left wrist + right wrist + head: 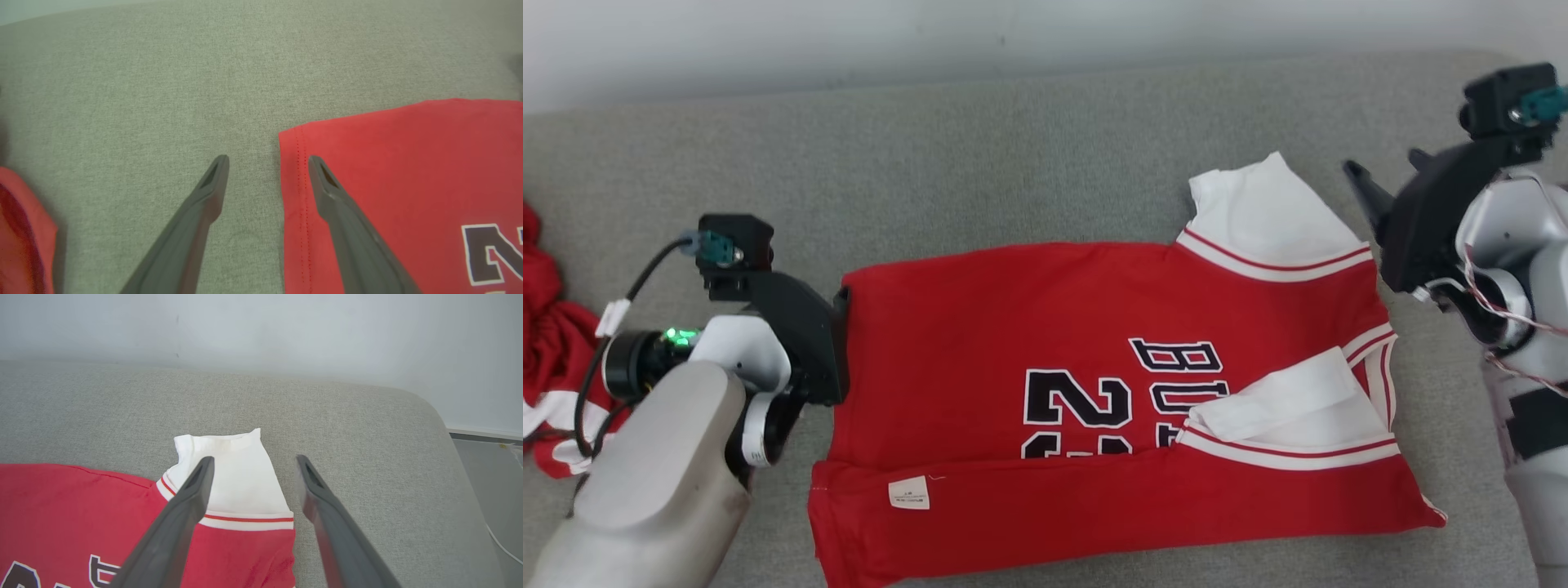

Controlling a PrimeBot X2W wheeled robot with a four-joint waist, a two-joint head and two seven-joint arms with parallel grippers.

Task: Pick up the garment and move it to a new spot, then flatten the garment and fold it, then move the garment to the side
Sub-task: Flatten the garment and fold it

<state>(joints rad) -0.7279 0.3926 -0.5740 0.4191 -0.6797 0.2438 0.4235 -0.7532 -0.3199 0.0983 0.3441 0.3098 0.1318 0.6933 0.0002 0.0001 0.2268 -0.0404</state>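
Across the grey couch (1013,147), jersey (980,327) reads "BU", "2"; left pincer (267,160) and right pincer (254,458) gape empty.

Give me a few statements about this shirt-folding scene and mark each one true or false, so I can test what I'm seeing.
1. The red jersey lies on the grey cushion. True.
2. Both grippers are clamped on the cloth. False: the left gripper and the right gripper stand open, gripping nothing.
3. One white sleeve lies folded over the printed front. True.
4. The printing is yellow. False: the lettering is black with a white outline.
5. A second red garment lies crumpled at the robot's far left. True.
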